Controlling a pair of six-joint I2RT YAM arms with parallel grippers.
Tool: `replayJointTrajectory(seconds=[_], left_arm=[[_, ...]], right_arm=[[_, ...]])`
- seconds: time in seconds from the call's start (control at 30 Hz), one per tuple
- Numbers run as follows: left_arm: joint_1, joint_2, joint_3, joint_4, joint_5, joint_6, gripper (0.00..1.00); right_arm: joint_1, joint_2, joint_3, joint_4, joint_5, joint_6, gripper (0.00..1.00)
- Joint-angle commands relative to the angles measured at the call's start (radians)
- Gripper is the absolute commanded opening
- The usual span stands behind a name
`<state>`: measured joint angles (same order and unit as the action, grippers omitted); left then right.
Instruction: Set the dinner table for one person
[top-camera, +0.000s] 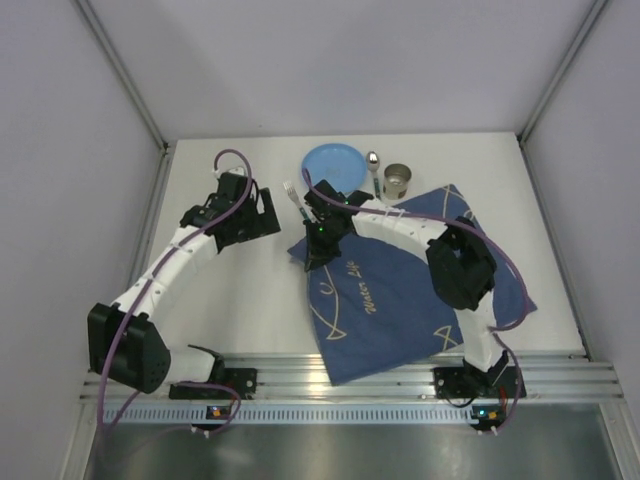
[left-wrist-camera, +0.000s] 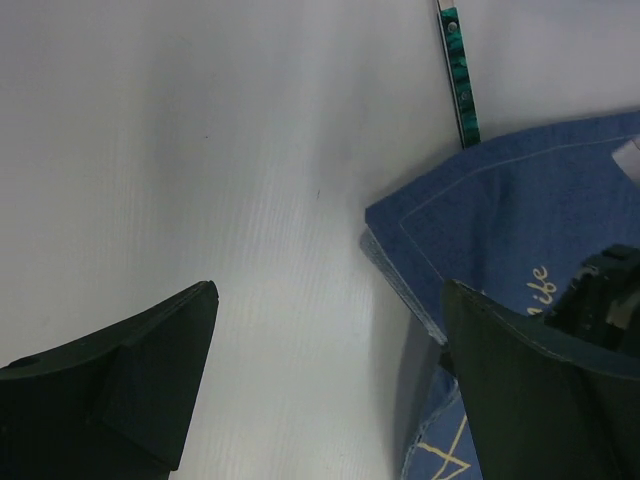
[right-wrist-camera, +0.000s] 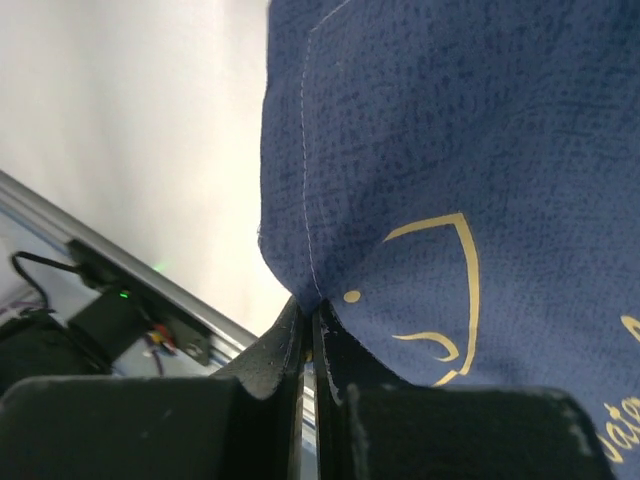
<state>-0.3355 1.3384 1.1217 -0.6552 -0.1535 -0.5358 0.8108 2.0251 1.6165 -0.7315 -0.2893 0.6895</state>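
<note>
The dinner table (top-camera: 235, 305) is a white tabletop. A dark blue fish-patterned cloth (top-camera: 400, 285) lies on its right half. My right gripper (top-camera: 318, 238) is at the cloth's left corner. In the right wrist view the right gripper (right-wrist-camera: 311, 312) is shut on the edge of the cloth (right-wrist-camera: 440, 130), which is pinched between the fingers. My left gripper (top-camera: 258, 215) hovers left of the cloth. In its wrist view the left gripper (left-wrist-camera: 330, 290) is open over bare tabletop, with nothing between the fingers and the cloth's corner (left-wrist-camera: 520, 210) beside its right finger.
A blue plate (top-camera: 335, 160), a spoon (top-camera: 373, 163) and a metal cup (top-camera: 397, 181) sit at the back. A fork (top-camera: 292, 192) lies left of the plate; a green handle (left-wrist-camera: 459, 70) shows in the left wrist view. A ribbed aluminium rail (top-camera: 350, 372) borders the near edge.
</note>
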Motion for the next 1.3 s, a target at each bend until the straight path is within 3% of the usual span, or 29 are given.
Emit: replayJointTrajectory(seconds=[0.0, 0.2, 0.43, 0.47, 0.57, 0.6, 0.63, 0.67, 0.8, 0.97, 1.27], left_arm=[[0.004, -0.057, 0.001, -0.026, -0.027, 0.014, 0.99], [0.004, -0.107, -0.032, -0.049, -0.037, 0.005, 0.99], [0.004, -0.148, -0.054, -0.047, -0.044, -0.006, 0.99], [0.003, -0.145, -0.053, -0.046, -0.044, -0.004, 0.99], [0.003, -0.128, -0.034, -0.047, -0.061, 0.002, 0.99], [0.004, -0.110, -0.014, -0.049, -0.066, 0.007, 0.99], [0.003, -0.098, -0.002, -0.049, -0.075, 0.008, 0.99], [0.004, -0.085, 0.010, -0.049, -0.080, 0.013, 0.99], [0.004, -0.003, 0.111, -0.035, -0.101, 0.030, 0.99], [0.004, 0.193, 0.268, -0.001, -0.063, 0.036, 0.99], [-0.002, 0.574, 0.527, 0.000, -0.035, 0.028, 0.99]], right_arm=[[0.014, 0.089, 0.146, 0.044, -0.119, 0.116, 0.00], [0.001, 0.187, 0.253, 0.162, -0.171, 0.299, 0.00], [-0.022, 0.221, 0.226, 0.536, -0.217, 0.557, 0.01], [-0.025, 0.227, 0.230, 0.594, -0.224, 0.571, 0.05], [-0.041, 0.210, 0.215, 0.676, -0.255, 0.601, 0.56], [-0.047, 0.198, 0.207, 0.694, -0.260, 0.594, 0.78], [-0.061, 0.186, 0.182, 0.699, -0.269, 0.585, 0.93], [-0.067, 0.146, 0.163, 0.698, -0.272, 0.572, 1.00], [-0.105, -0.015, 0.001, 0.682, -0.272, 0.468, 1.00], [-0.144, -0.297, -0.257, 0.535, -0.199, 0.284, 1.00], [-0.179, -0.635, -0.569, 0.371, -0.070, 0.183, 1.00]])
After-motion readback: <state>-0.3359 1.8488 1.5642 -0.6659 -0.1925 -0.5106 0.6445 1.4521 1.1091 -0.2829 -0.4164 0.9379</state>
